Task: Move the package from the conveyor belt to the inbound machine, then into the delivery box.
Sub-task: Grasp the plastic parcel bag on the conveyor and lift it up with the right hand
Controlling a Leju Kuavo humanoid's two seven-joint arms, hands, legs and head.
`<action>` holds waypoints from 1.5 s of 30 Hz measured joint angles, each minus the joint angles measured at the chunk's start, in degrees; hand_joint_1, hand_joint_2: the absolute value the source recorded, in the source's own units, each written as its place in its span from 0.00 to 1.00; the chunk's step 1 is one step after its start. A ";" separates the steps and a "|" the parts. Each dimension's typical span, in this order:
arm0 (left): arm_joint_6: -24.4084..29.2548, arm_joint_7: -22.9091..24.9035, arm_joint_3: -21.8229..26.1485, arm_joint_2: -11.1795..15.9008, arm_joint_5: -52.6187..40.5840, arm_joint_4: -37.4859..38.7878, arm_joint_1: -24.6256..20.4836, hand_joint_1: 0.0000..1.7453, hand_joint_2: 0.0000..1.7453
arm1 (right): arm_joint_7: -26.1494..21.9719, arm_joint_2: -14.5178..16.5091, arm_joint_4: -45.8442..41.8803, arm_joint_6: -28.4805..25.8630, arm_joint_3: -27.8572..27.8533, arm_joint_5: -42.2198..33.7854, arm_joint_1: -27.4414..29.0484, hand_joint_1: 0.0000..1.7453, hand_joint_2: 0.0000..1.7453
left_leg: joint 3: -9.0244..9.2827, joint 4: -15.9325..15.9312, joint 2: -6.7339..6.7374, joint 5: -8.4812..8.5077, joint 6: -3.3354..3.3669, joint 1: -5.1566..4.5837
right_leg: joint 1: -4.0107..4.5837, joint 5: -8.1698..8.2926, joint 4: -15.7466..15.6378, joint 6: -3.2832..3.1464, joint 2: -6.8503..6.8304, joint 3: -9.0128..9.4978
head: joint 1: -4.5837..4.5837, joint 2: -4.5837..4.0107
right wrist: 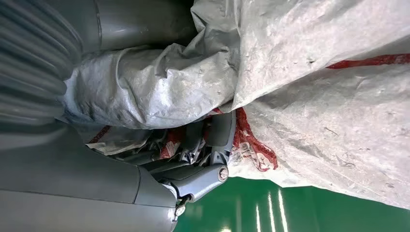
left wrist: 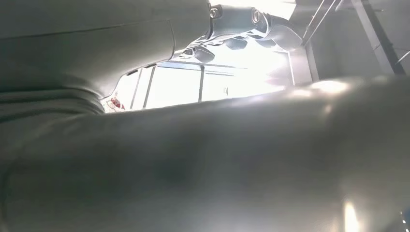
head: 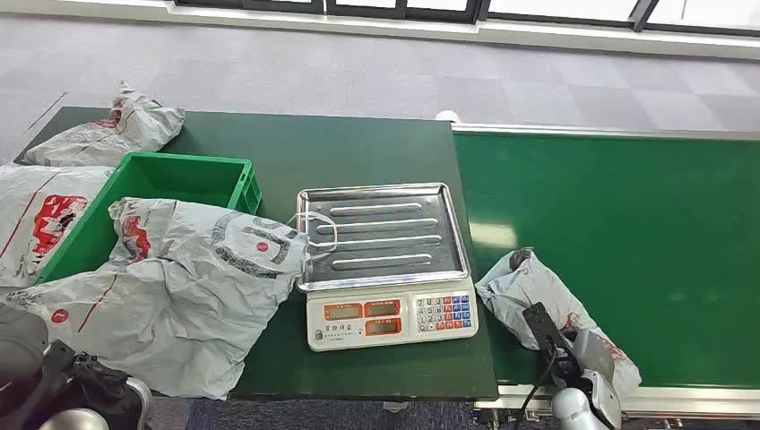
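The head view looks forward and down from high on the robot over the desk and the conveyor belt. The right wrist view sits very close — pressed against the package on the belt, a spot the head view shares. The left wrist view faces upward toward bright windows — most of it blurred by something very near.

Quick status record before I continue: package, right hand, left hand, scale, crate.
package: grey poly mailer lying on the green conveyor belt, near edge
right hand: on the package, fingers wrapped in its folds; lift not yet visible
left hand: grasp state unclear, wrist view blocked
scale: steel tray has no package on it
crate: green crate partly covered by a large mailer
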 joint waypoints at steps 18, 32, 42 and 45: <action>0.02 -2.92 7.86 -2.44 4.92 -2.17 0.56 0.00 0.00 | 7.75 5.79 -43.00 10.08 -3.81 12.09 17.74 1.00 1.00 | -1.37 0.00 0.04 0.01 -0.42 -0.43 | -0.51 0.01 0.91 1.55 0.11 -1.81 | -0.02 0.00; 0.02 -2.55 8.86 -3.61 4.72 -3.49 1.14 0.00 0.00 | 5.66 8.23 -62.93 2.27 -6.29 23.73 20.54 1.00 1.00 | -1.55 -0.01 0.18 0.20 -0.77 -0.43 | -0.51 0.01 1.32 1.54 0.32 -2.28 | -0.01 0.00; 0.02 -4.51 8.87 -3.77 7.37 -3.68 1.65 0.00 0.00 | 7.44 0.90 -65.27 -1.49 -1.05 29.33 13.38 1.00 1.00 | -1.61 0.00 0.42 0.31 -0.88 -0.44 | -0.54 0.17 1.40 1.53 0.56 -2.45 | -0.01 0.00; 0.02 -4.56 8.87 -3.77 7.74 -3.66 1.70 0.00 0.00 | 7.68 -1.14 -64.91 -2.15 0.72 30.42 11.76 1.00 1.00 | -1.74 0.00 0.34 0.35 -0.90 -0.44 | -0.55 0.21 1.47 1.55 0.52 -2.50 | -0.01 0.00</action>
